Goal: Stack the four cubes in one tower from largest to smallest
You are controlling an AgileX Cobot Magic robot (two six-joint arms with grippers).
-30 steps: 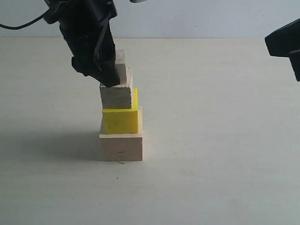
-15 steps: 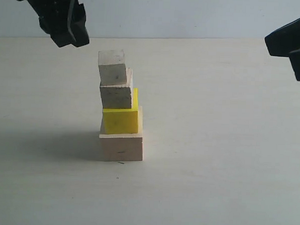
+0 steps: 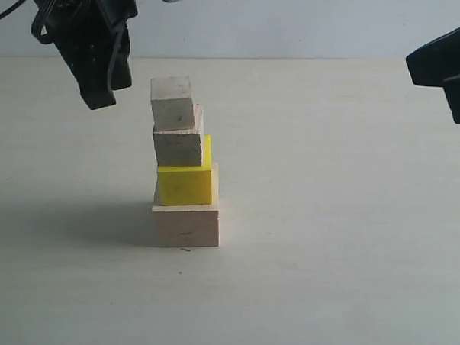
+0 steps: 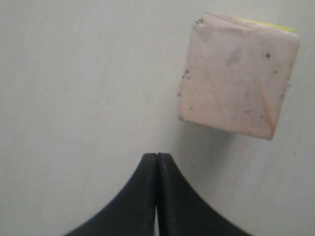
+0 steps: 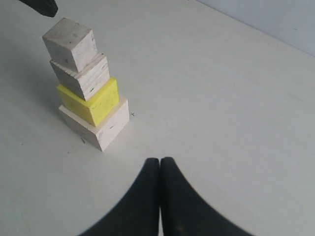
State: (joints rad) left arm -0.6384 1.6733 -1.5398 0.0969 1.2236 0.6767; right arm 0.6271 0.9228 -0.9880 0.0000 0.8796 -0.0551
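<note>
While all four cubes stand in one tower [image 3: 186, 170], the left pincer [image 3: 99, 98] hangs beside its top, jaws pressed together and holding nothing. From that pincer the tower lies just off to the side toward the other arm, close but clear of it, with the closed tips about level with the smallest cube [image 3: 172, 103]. The tower's long axis is upright: from the tips downward come the smaller pale cube [image 3: 177, 148], the yellow cube [image 3: 185, 186] and the largest cube [image 3: 186, 226] on the table [image 3: 327, 222]. The right pincer [image 5: 160, 160] is likewise closed and empty, and the tower is well apart from it, so the left arm is the nearer. As I judge it, stacking is done and any retreat should lead away from the column, not across it.

Looking straight down, the left wrist view shows only the top cube and a yellow sliver past one edge. The right wrist view shows all four tiers and the upper two twisted against the lower ones.
</note>
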